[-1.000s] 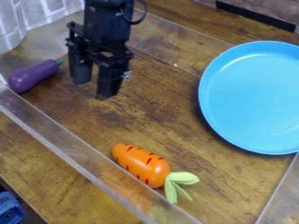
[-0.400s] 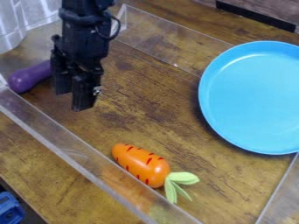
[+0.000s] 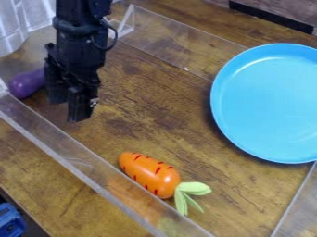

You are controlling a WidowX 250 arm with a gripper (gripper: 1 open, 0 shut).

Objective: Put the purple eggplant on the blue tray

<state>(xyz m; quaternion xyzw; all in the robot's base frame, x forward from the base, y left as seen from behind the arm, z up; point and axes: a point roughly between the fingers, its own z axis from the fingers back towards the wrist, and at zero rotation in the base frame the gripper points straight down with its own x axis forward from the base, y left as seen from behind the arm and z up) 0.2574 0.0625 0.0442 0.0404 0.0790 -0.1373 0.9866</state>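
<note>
Clearly, our purple eggplant [image 3: 26, 84] lies at the left, close by the transparent wall [image 3: 74, 148], partly hidden by the fingers [image 3: 69, 100], which stand apart with nothing between them. If we descend misaligned, a fingertip could press on it and roll it against that wall, or we could scrape the wall ourselves. Compared with the earlier frames, the fingers have shifted left towards it, while the orange carrot [image 3: 150, 174] and blue tray [image 3: 269, 104] sit unchanged on the worktop [image 3: 158, 118].
</note>
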